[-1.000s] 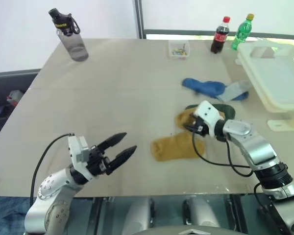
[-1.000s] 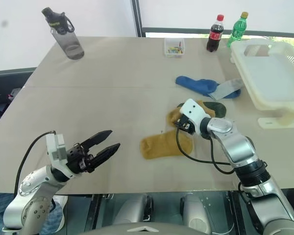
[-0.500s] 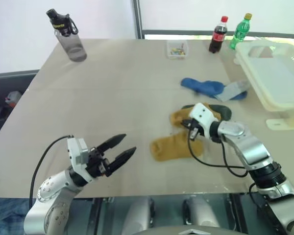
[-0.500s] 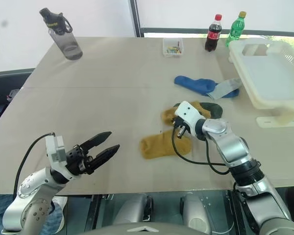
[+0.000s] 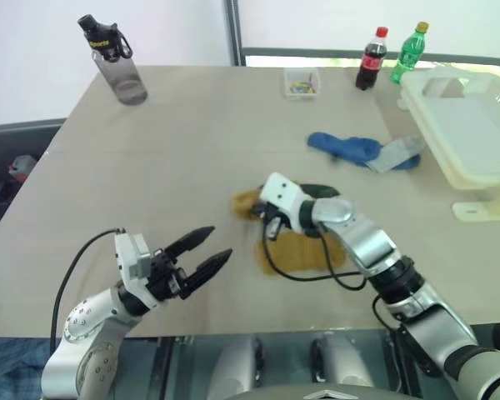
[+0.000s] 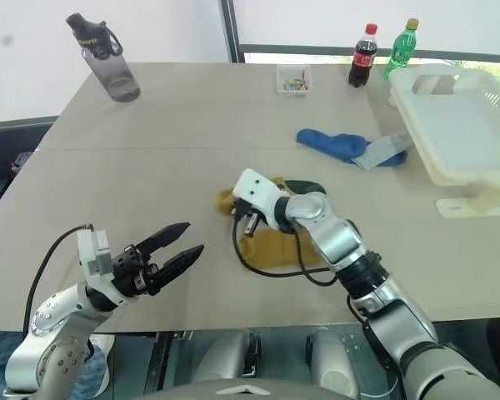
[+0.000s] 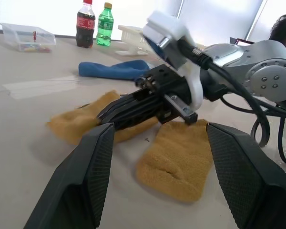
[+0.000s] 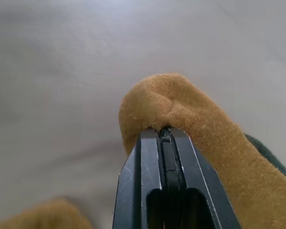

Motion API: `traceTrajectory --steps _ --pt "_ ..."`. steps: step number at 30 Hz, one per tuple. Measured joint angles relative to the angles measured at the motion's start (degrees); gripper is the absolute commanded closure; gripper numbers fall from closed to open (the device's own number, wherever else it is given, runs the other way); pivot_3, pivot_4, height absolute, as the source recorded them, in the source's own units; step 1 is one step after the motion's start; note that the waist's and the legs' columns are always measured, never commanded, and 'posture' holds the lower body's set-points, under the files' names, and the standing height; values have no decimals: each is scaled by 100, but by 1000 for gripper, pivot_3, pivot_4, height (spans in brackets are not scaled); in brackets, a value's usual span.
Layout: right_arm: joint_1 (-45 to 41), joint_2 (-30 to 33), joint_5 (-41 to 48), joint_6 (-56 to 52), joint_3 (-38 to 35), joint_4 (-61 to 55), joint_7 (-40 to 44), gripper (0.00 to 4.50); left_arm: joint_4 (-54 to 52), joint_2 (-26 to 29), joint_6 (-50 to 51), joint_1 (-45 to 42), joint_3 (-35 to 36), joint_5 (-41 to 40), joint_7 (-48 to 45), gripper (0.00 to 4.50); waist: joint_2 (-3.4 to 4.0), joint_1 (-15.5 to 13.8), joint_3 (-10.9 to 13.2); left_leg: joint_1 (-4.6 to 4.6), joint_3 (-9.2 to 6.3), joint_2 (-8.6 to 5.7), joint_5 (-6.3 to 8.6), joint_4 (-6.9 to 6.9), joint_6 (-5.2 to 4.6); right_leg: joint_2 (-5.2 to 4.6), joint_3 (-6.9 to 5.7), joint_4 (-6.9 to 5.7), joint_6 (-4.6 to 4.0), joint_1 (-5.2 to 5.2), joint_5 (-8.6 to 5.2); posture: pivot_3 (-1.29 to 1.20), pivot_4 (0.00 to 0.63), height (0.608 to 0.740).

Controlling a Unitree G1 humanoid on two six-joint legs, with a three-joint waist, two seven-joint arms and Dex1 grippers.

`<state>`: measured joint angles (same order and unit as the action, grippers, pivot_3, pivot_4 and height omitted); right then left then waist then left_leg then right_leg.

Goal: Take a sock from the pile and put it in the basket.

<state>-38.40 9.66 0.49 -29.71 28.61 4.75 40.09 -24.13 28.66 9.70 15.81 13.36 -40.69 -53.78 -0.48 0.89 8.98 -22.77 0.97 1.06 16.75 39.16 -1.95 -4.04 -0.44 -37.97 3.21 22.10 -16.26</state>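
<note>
Since the earlier frame the right gripper point(image 6: 240, 214) has been swung away from the basket point(image 6: 458, 133) with its jaws pinched on the sock point(image 8: 181, 112), so the pinch should be opened now, leaving the sock on the table, and the gripper moved back right, the left gripper point(image 5: 202, 254) being left spread and idle.

Basket point(image 5: 462, 125) on table point(image 5: 167, 158) far right, pile point(image 5: 317, 208) left of it.
</note>
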Motion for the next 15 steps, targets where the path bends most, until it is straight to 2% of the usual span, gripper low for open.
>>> traceTrajectory --steps 2,3,4,5,6,10,15 --pt "-2 -10 -31 44 32 70 57 3622 -1 -17 -8 43 0 1 8 1202 0 -2 0 -1 0 -2 0 0 0 -2 0 0 0 0 0 0 150 740" --pt "-4 -19 -33 65 28 70 64 3093 -1 -27 -13 71 0 2 14 1202 0 0 0 -1 1 -2 0 0 0 -2 1 0 0 0 0 0 150 740" --pt "-5 -17 -33 71 26 70 64 2773 -1 -30 -13 77 0 3 16 1202 0 2 0 0 1 -2 0 0 0 -2 1 0 0 0 0 0 150 740" --pt "-5 -8 -32 96 -1 70 65 2154 -1 -51 -15 99 -1 3 25 1202 0 5 0 0 0 -1 0 0 0 -1 1 -1 0 1 0 0 150 740" --pt "-4 -2 -30 104 -28 58 74 1891 -3 -67 -17 110 -1 4 31 1202 1 6 0 0 0 1 0 -1 0 0 0 -1 0 1 0 0 150 740" --pt "24 268 190 -127 -316 -476 231 1891 -11 -90 -36 127 -17 7 33 1202 6 -8 4 -2 -1 0 1 -1 -1 -4 0 -1 0 2 0 0 150 740" --pt "33 1059 568 -666 -1015 -1176 494 1891 -10 -96 -47 106 -41 11 31 1202 6 -7 4 -4 -1 -4 10 -1 -17 -13 1 1 0 1 0 0 150 740"
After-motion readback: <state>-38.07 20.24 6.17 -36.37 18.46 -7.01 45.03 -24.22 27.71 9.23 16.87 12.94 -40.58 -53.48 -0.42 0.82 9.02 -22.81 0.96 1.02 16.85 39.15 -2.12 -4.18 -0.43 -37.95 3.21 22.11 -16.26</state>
